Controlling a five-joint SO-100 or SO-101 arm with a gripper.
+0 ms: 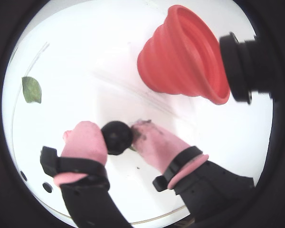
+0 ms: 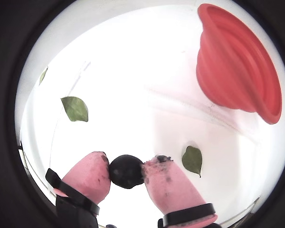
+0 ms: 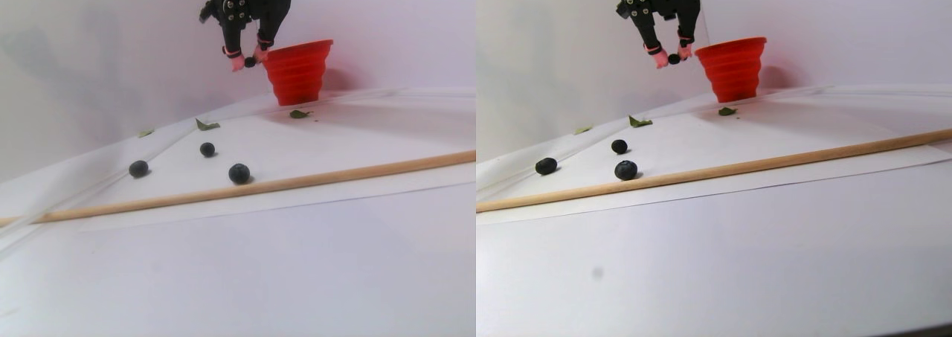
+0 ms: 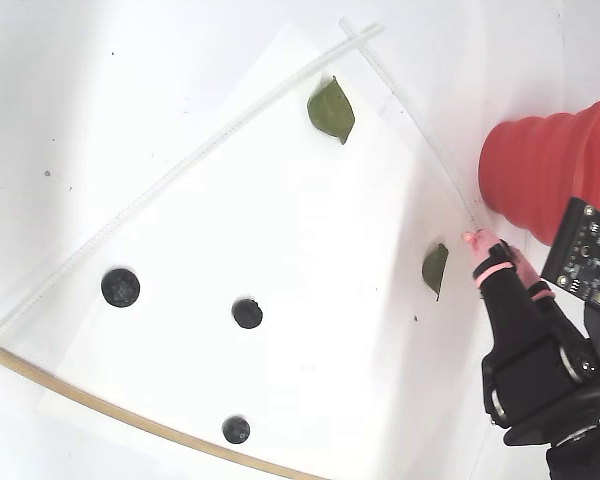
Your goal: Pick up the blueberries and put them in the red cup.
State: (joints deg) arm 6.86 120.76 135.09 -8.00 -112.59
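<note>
While one berry rides in the tool, these lines run from largest to smallest:
Bench: white bench (image 3: 223,277) under a pale sheet edged by a long wooden dowel (image 3: 297,179), plain wall behind.
Cup: red ribbed collapsible silicone cup (image 3: 299,69) upright at the back; its inside is hidden.
Tool: black tool with pink-tipped fingers (image 2: 126,172), closed around one round dark blueberry (image 1: 117,137), raised just beside the cup's rim.
Progress: drop pending; three loose dark blueberries (image 4: 247,313) remain on the sheet.
Leaves: small green leaves (image 4: 331,110) scattered.

red cup (image 4: 540,170) cut by frame edge, tool (image 4: 483,243) hiding held berry
</note>
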